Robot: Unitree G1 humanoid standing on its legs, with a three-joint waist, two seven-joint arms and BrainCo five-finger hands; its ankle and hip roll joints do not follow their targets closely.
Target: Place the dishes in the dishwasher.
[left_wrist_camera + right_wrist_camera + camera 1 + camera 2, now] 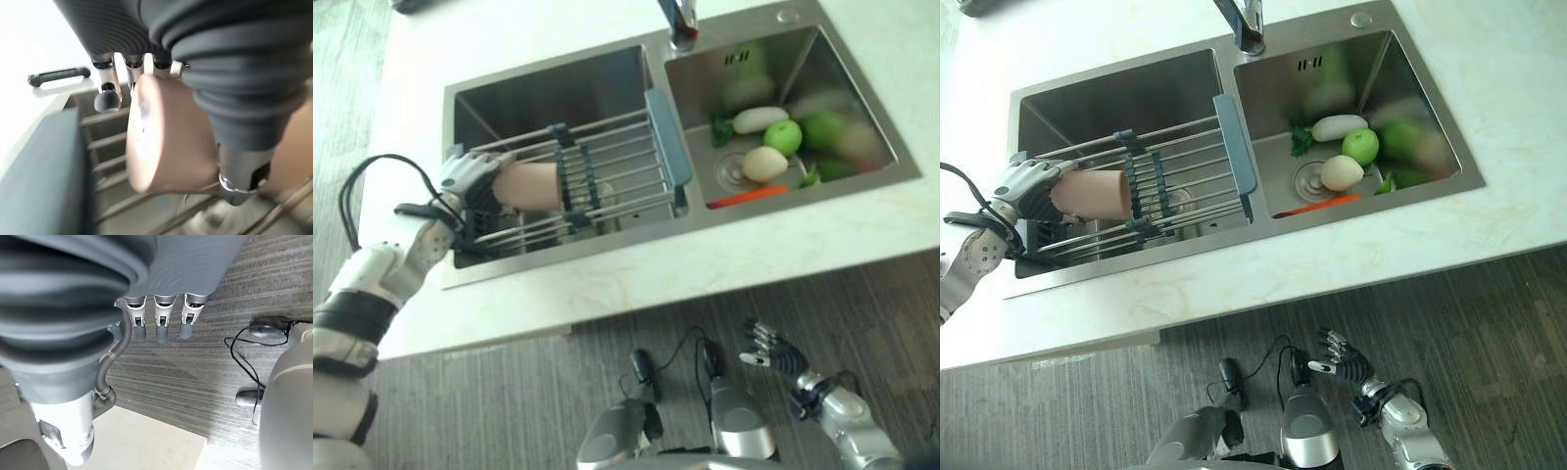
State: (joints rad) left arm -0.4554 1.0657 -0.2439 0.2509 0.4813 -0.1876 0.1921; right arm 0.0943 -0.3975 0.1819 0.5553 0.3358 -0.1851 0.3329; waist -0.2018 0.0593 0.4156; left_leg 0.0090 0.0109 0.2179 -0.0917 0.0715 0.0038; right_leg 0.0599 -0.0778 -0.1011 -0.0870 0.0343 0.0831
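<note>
A tan cup (529,186) lies on its side on the wire drying rack (617,162) that spans the left sink basin (558,93). My left hand (470,181) is at the rack's left end with its fingers and thumb curled round the cup (166,142); the cup (1097,194) points toward the rack's dark middle bar. Low over the floor, in front of the counter, hangs my right hand (771,351), its fingers (159,320) relaxed and holding nothing.
The right basin (862,108) holds a white radish (759,119), green fruit (785,136), a pale round one (764,164), a carrot (744,197) and greens. A faucet (677,20) stands behind the divider. The pale countertop (705,264) rims the sink.
</note>
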